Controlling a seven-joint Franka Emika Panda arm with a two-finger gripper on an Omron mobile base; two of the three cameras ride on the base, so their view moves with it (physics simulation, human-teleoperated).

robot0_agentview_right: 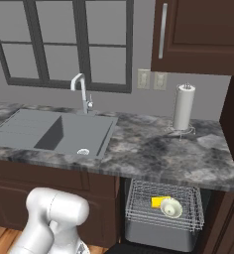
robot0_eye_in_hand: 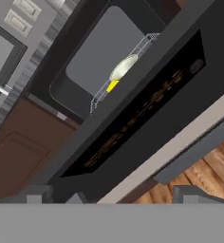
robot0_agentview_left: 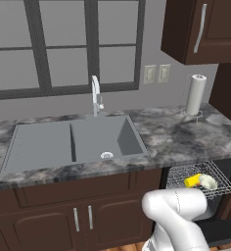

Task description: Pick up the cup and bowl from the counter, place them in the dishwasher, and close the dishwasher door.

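Yellow cup point(robot0_agentview_right: 159, 202) and cream bowl point(robot0_agentview_right: 171, 208) touch on the wire rack point(robot0_agentview_right: 139, 208).

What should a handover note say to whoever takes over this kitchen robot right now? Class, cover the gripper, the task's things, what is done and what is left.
Gripper: open, holding nothing, low by the open dishwasher door.
Cup and bowl: both in the wire rack of the dishwasher, side by side, cup to the left of the bowl in the right base view. The rack is pulled out under the counter.
Done: cup and bowl are off the counter and loaded.
Left: close the dishwasher door; the rack probably has to slide in as it shuts.
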